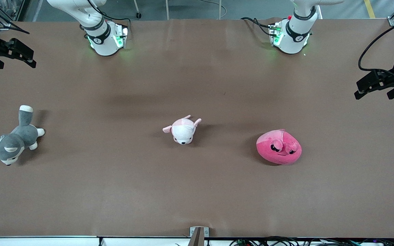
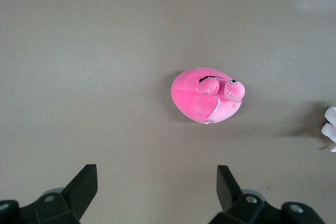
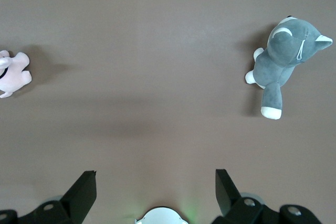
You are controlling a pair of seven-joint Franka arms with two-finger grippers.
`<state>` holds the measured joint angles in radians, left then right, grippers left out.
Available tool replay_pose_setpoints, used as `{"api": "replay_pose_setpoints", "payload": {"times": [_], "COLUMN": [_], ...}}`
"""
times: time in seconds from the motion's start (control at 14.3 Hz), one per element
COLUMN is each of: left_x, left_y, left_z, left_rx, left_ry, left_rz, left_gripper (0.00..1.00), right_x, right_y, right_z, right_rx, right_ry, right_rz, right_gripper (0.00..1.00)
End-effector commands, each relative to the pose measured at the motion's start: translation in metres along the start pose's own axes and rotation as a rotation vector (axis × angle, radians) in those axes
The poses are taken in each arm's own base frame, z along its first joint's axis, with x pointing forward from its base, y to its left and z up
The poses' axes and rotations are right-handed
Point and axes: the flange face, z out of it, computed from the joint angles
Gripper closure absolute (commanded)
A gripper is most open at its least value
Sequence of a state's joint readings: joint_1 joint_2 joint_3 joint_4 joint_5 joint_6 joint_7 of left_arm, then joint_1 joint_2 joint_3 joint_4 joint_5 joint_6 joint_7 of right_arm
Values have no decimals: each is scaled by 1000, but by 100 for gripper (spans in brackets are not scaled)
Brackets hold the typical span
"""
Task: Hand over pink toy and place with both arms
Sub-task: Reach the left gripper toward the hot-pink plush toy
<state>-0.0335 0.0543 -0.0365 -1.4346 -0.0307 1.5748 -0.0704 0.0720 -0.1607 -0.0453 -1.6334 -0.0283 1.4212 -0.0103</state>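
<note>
The hot-pink blob plush, the pink toy (image 1: pixel 279 147), lies on the brown table (image 1: pixel 197 191) toward the left arm's end, its face toward the front camera. It also shows in the left wrist view (image 2: pixel 205 95). My left gripper (image 1: pixel 376 89) hangs open and empty, high over the table's edge at the left arm's end, well apart from the toy; in the left wrist view it (image 2: pixel 156 170) has its jaws wide apart. My right gripper (image 1: pixel 15 54) hangs open and empty over the table's edge at the right arm's end, and it (image 3: pixel 155 173) shows wide open in the right wrist view.
A pale pink-and-white puppy plush (image 1: pixel 183 130) lies mid-table; it also shows in the right wrist view (image 3: pixel 13 74). A grey-and-white husky plush (image 1: pixel 12 141) lies at the right arm's end, seen too in the right wrist view (image 3: pixel 283 56). Both arm bases (image 1: pixel 106 37) stand farthest from the front camera.
</note>
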Motion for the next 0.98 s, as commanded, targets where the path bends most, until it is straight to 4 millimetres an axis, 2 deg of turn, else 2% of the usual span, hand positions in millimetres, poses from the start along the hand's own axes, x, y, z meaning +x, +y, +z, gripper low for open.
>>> {"api": "replay_pose_setpoints", "payload": {"times": [0.0,0.28,0.49,0.56,0.7,0.91], "left_x": [0,1,5,8,17,20], "left_y": [0,0,-1,2,7,11], "left_z": [-2,-2,8,14,41,56], "left_rx": [1,-2,1,0,1,2], "left_ry": [9,12,-3,-15,-65,-93], "left_rz": [11,-7,-5,10,21,26], "left_gripper": [0,0,0,0,0,0], "right_x": [-11,-12,-14,-14,-14,-13], "right_y": [-3,-6,-4,-3,-4,-7], "right_z": [-5,-6,-9,-9,-9,-9], "right_rx": [-23,-24,-23,-23,-23,-24], "right_ry": [3,1,-2,0,-2,4], "right_rz": [-2,-8,-5,-3,-3,-8], "right_gripper": [0,0,0,0,0,0]}}
